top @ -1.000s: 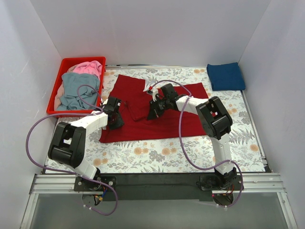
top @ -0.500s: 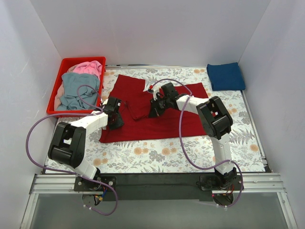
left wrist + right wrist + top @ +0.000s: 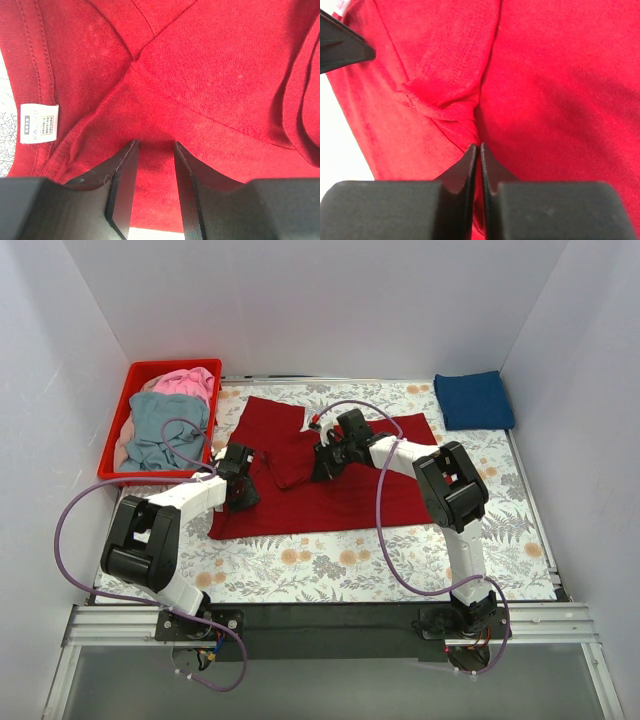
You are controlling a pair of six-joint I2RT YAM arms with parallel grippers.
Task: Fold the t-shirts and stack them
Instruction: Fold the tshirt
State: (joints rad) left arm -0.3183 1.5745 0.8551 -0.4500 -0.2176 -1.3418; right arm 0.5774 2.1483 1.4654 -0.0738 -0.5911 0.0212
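Now right gripper [image 3: 476,150] jaws pinch dark red t-shirt [image 3: 545,90]; left gripper [image 3: 155,150] jaws slightly parted.

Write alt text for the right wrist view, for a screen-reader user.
The right gripper, its two black fingers nearly touching, pinches a bunched fold of the dark red t-shirt, which fills almost the whole frame. A dark tip of the other gripper pokes in at the upper left edge, and a pale strip shows at lower left.

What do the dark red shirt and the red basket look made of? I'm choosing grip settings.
The dark red t-shirt looks like soft matte knit cloth, probably cotton: fine weave, stitched seams and a sewn label show in the left wrist view. The red basket looks like rigid, smooth, slightly glossy plastic, judging by its thin straight walls.
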